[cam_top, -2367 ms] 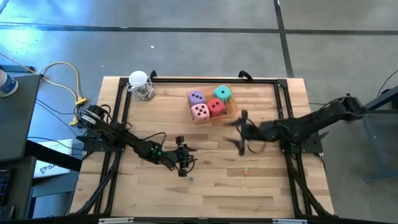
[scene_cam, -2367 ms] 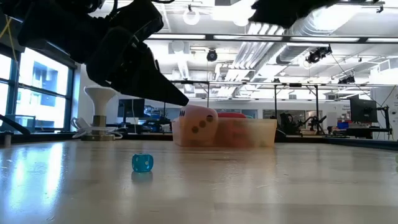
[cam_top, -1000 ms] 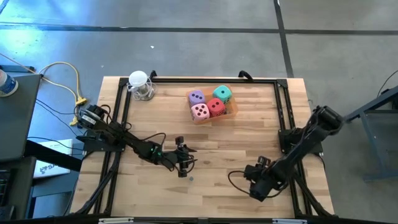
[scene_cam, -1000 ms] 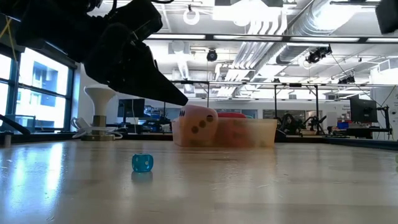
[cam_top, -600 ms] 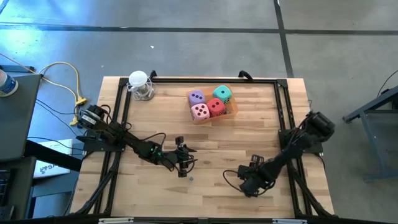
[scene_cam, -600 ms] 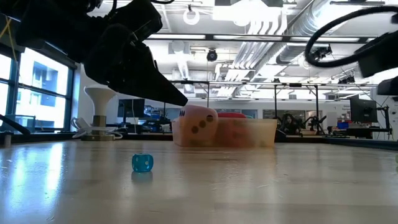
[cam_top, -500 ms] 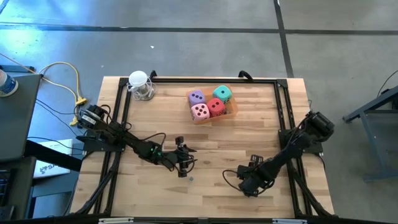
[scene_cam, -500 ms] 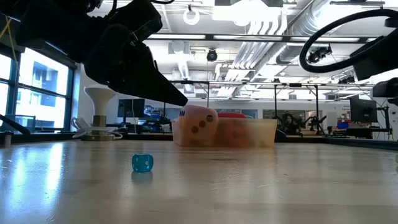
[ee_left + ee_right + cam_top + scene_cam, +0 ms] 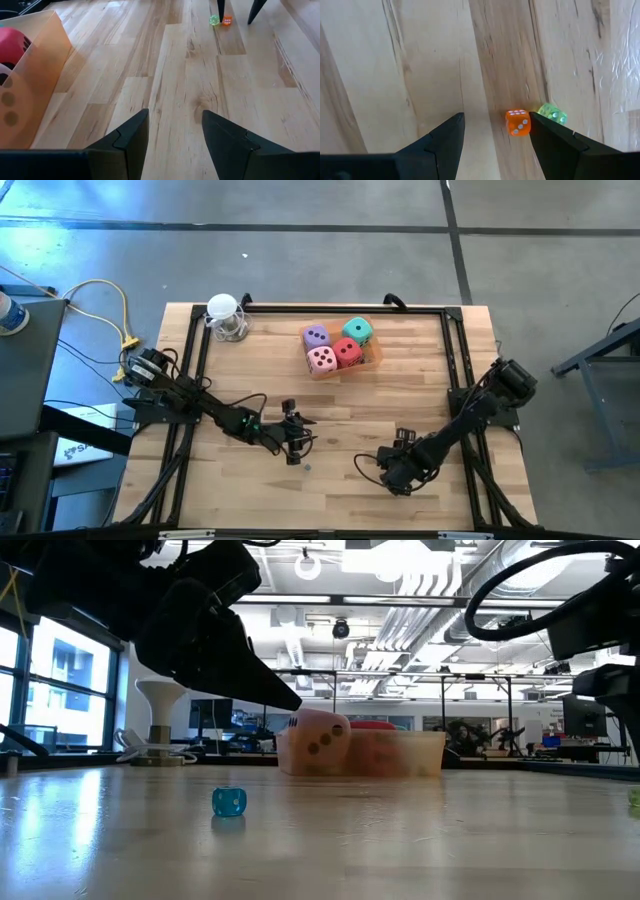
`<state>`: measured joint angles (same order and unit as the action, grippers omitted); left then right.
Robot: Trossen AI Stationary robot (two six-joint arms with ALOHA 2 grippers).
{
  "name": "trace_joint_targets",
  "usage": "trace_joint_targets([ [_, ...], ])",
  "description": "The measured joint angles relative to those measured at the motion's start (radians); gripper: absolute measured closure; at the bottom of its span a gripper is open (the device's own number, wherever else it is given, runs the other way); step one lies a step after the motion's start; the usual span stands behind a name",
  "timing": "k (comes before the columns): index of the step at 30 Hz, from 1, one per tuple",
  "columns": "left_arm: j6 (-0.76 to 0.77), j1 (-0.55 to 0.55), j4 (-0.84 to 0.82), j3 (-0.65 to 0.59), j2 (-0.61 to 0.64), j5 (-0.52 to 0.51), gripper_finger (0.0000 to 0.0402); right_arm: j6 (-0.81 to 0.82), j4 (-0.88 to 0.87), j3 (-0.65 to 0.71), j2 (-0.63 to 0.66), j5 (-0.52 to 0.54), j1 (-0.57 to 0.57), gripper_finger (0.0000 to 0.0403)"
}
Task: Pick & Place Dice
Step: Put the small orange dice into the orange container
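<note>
The four dice sit together in a shallow orange tray [image 9: 373, 358] near the table's far edge: purple [image 9: 316, 336], teal-green [image 9: 357, 331], pink [image 9: 321, 360] and red [image 9: 347, 352]. No gripper touches them. My left gripper [image 9: 292, 436] hangs open over the table's middle, nearer than the tray; its wrist view shows the tray [image 9: 35, 75] and the red die [image 9: 12, 44]. My right gripper [image 9: 402, 444] is open and points down over the near right part of the table. A tiny orange die [image 9: 518, 122] lies beside one of its fingers.
A tiny green die [image 9: 552, 114] lies beside the orange one, and a tiny blue die [image 9: 229, 802] sits near the left gripper. A white stand [image 9: 226, 316] occupies the far left corner. Black frame rails [image 9: 455, 350] run along the table's edges. Bare wood lies toward the near edge.
My right gripper has moved toward the table's near edge and come down over the tiny orange and green dice; in the low view its arm has come in from the right. The four dice and the tray have stayed in place.
</note>
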<state>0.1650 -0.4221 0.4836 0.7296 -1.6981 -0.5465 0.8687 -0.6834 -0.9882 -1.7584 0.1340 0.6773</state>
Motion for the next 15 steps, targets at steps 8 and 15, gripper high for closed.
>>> trace_joint_targets([
  [8,0.0,0.0,-0.002,0.0,0.0,0.0,0.0225,0.026,-0.008,0.0,0.0,-0.025,-0.001,0.0192],
  [15,0.0,0.0,-0.002,0.0,0.0,0.0,0.0225,0.025,-0.012,0.0,0.0,-0.027,0.0,0.0192],
])
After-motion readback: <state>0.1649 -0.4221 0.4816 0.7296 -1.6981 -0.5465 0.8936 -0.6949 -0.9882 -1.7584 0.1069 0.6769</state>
